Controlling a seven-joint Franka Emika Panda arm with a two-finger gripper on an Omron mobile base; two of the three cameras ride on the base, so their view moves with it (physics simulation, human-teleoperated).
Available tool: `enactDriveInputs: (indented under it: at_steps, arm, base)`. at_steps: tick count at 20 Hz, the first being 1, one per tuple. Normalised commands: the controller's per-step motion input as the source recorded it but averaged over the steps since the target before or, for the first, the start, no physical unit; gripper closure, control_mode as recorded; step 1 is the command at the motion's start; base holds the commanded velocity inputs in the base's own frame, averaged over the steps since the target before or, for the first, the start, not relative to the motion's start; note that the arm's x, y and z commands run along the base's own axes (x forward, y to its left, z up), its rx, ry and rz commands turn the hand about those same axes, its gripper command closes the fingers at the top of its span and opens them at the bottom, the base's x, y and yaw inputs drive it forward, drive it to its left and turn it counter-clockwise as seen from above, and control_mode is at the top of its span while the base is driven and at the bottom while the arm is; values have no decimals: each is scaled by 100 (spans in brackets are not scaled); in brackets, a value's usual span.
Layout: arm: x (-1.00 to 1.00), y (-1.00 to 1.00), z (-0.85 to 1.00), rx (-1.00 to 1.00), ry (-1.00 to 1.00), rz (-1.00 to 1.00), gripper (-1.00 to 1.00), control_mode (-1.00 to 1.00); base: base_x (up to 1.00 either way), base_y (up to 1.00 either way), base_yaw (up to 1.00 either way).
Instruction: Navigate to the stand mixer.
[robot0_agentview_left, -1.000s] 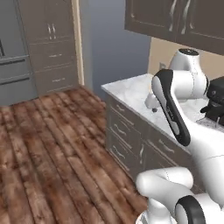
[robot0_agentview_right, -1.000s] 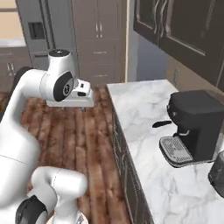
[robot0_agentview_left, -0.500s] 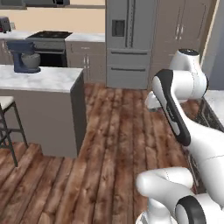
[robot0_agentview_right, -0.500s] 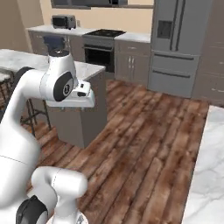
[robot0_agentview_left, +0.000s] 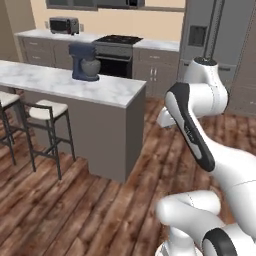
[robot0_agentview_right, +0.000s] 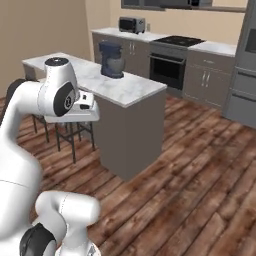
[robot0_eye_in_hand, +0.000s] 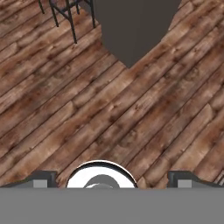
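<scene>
While dark navy-blue stand mixer (robot0_agentview_left: 84, 62) sits on grey marble-topped island table (robot0_agentview_left: 115, 90), end effector (robot0_eye_in_hand: 112, 178) fingers wide apart, released, over wood floor (robot0_eye_in_hand: 131, 109).

We see the stand mixer (robot0_agentview_left: 84, 62) too small to make out its side knob. The table (robot0_agentview_left: 112, 90) is cut off at the left edge in the left base view. Our gripper (robot0_eye_in_hand: 112, 180) shows just two finger tips (robot0_eye_in_hand: 41, 179) at the bottom edge, far apart, so it is wide open. The stools (robot0_eye_in_hand: 65, 13) are cropped at the top.
</scene>
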Motion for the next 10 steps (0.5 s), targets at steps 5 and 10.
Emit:
enactDriveInputs:
  at_steps: [5,10]
  arm:
    - [0,0,0,0,0,0,-100,100]
    - [0,0,0,0,0,0,-100,100]
  base:
    - [100,-7,13]
    - [100,-55,5]
